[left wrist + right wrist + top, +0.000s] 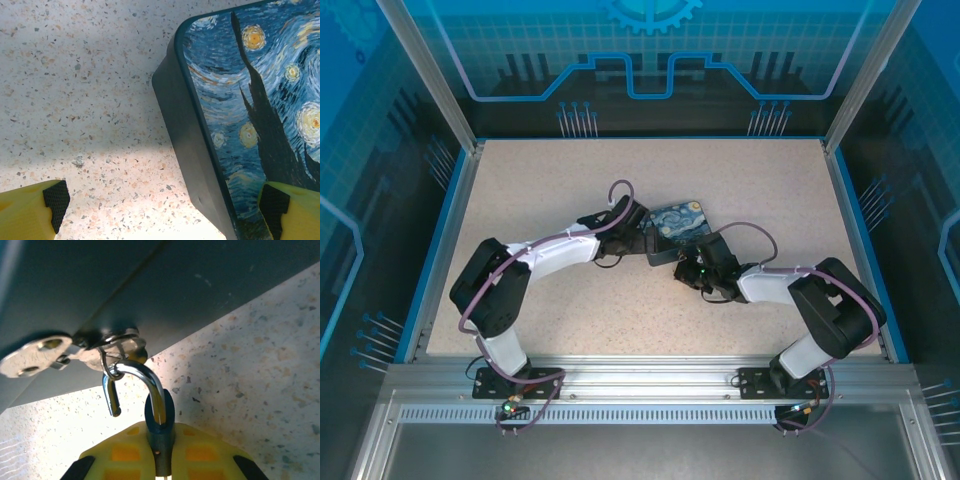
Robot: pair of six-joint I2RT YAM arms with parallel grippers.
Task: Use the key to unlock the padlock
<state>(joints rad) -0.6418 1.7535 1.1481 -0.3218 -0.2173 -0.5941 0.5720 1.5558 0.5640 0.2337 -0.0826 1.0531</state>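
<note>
1. Top external view: the box [682, 222] with the starry painted lid sits mid-table [570, 180], and both arms bend inward toward it. The left gripper [638, 232] is at the box's left end. The right gripper [692, 270] is at its near side.
2. Left wrist view: the left gripper [164, 212] is released, with its jaws spread wide. One of its yellow, black-padded fingers [54, 202] is over bare speckled table and the other is over the painted lid. The box's dark side wall runs up between them. No contact with the box is visible.
3. Right wrist view: the padlock [159, 412] hangs against the box's dark side wall, just above the table surface. Its silver shackle [145, 377] passes through the small ring of the hasp [35, 357], a silver plate with holes fixed to that wall.
4. Shackle state: one leg runs down into the dark, narrow lock body. The other leg ends free in the air beside it, clear of the body, so the shackle reads as open.
5. Right gripper [161, 455]: the yellow fingers sit close together on either side of the lock body, which lies in the slot between them. It looks clenched on the padlock, but the contact faces are cut off at the bottom edge of the frame, so the grip is probable, not confirmed.
6. The table beneath the padlock is brightly lit, and the box wall above it is in shade.
</note>
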